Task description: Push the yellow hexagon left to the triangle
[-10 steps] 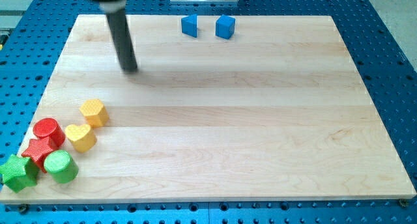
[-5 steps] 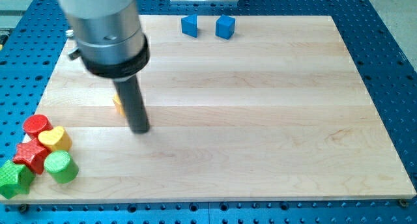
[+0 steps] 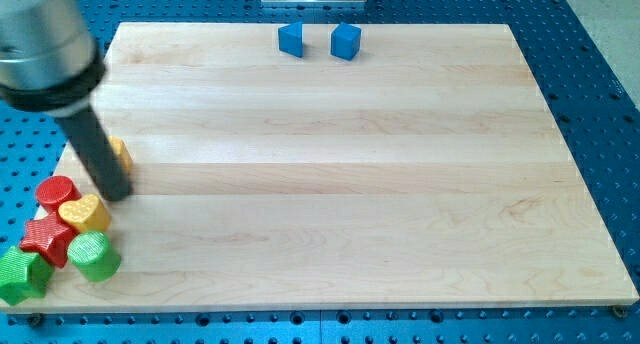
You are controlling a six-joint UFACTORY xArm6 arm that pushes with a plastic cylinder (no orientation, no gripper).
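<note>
The yellow hexagon (image 3: 121, 155) sits near the board's left edge, mostly hidden behind my rod; only its right part shows. My tip (image 3: 116, 193) rests on the board just below and in front of it, just right of the red cylinder (image 3: 56, 192) and the yellow heart block (image 3: 84, 213). The triangle is the left one of the two blue blocks at the board's top edge. The red star block (image 3: 46, 238), green cylinder (image 3: 93, 255) and green star block (image 3: 20, 274) cluster at the view's bottom left.
Two blue blocks (image 3: 291, 39) (image 3: 345, 40) stand at the board's top edge near the middle. The wooden board (image 3: 350, 184) lies on a blue perforated table. The arm's grey body fills the view's top left.
My rod has swept from the board's upper left down and then leftwards. The yellow hexagon has moved up and left towards the board's left edge. The red cylinder and yellow heart shifted left.
</note>
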